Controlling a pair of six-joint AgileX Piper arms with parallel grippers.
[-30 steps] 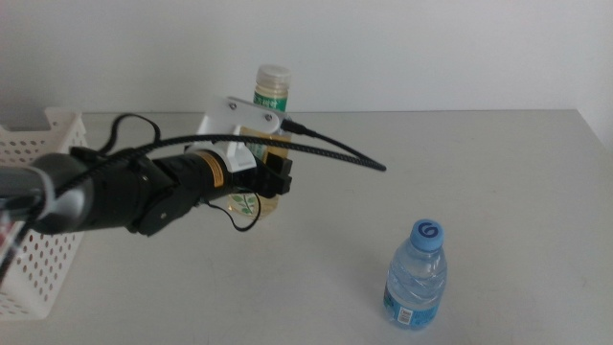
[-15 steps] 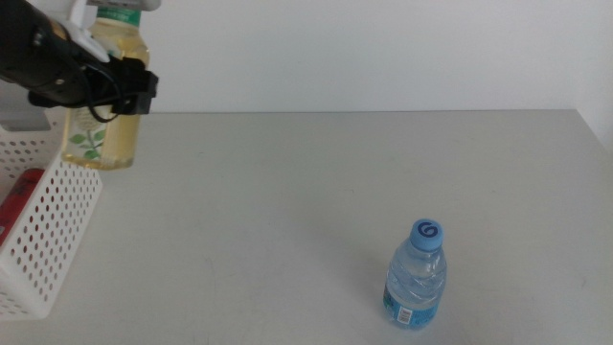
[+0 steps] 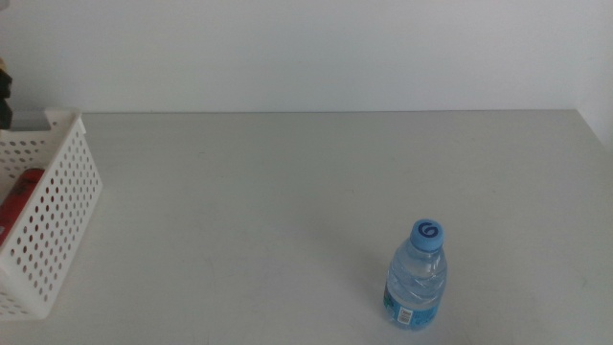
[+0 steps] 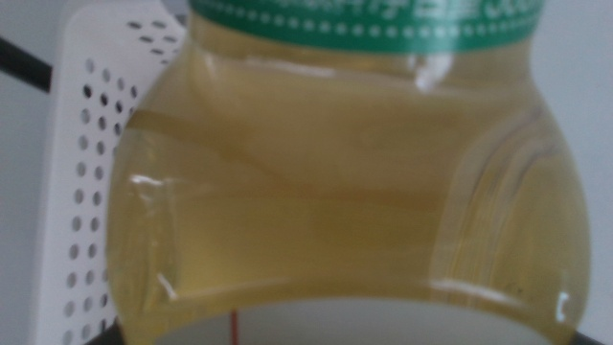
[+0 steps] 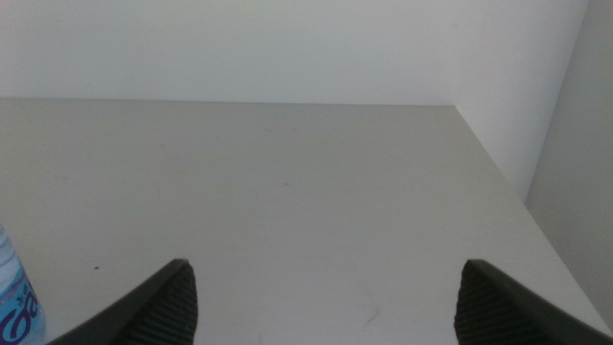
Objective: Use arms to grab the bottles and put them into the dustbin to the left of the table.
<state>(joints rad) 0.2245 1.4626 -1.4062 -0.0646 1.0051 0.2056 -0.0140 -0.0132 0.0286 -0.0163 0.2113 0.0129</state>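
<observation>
Left wrist view: tea bottle (image 4: pixel 345 192) against left end effector (image 4: pixel 345 331)

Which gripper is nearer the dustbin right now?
Left: it holds the tea bottle right beside the dustbin. The right gripper waits open, facing the table's far side.

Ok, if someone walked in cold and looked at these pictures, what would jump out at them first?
Probably the pale-yellow tea bottle filling the left wrist view, held in the left claw with the white perforated dustbin right behind it. Next, the lone blue-capped water bottle standing upright on the table, toward its front right in the middle view. A red can already lies inside the dustbin at the table's left edge.
</observation>
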